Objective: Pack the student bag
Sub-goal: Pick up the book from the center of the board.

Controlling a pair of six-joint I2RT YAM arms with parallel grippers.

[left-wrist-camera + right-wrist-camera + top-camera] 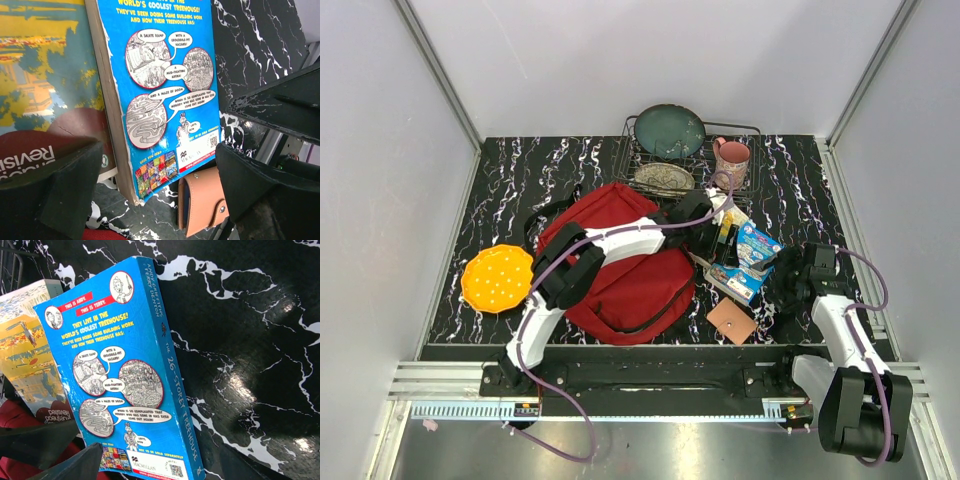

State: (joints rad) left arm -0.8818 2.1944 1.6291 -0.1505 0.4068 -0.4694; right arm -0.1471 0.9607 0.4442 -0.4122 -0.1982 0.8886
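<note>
The student bag lies on the black marbled tabletop, left of centre, its red fabric slumped and a black strap looped at its far left corner; the left arm stretches over it toward the books on its right. The left fingers are spread wide and grasp nothing; they hang above the back cover of a blue book, one finger over a second book with a yellow and teal cover, the other over bare tabletop just past the blue book's edge. A tan wallet with a snap flap lies just beside the blue book's near corner; a sliver of red fabric shows at the bottom of the left wrist view. The right fingers are likewise released and hold nothing; they sit low near the blue book's corner, though whether they touch it is hard to tell from this angle. The blue book rests partly on the second book, its spine turned toward the open tabletop. At the far edge stands a wire rack holding a teal plate and a speckled dish; a pink mug sits at its right end. An orange disc lies well left of the bag.
</note>
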